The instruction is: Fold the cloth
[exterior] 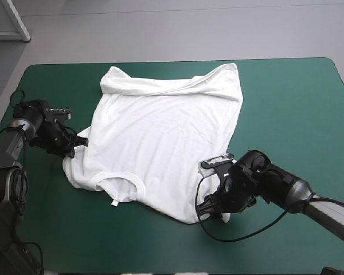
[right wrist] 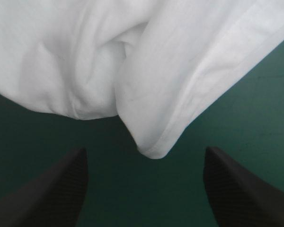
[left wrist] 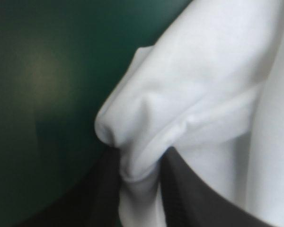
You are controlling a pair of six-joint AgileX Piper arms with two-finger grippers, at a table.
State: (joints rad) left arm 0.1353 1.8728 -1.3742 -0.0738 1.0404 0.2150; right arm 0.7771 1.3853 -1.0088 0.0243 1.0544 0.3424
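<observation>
Shows the white T-shirt spread mostly flat across the middle of the teal-green cover, collar toward the near edge and far hem rolled over in a loose ridge. Finds the left gripper at the garment's left side, near the table's left edge, its black fingers all but closed and pinching a bunched fold of white sleeve cloth, with more of the fabric spilling ahead of them over the cover. Places the right gripper low at the shirt's near right corner, jaws spread wide, with a rounded tip of hemmed cloth lying just ahead of the gap between the fingers and bare cover underneath, gripping nothing.
</observation>
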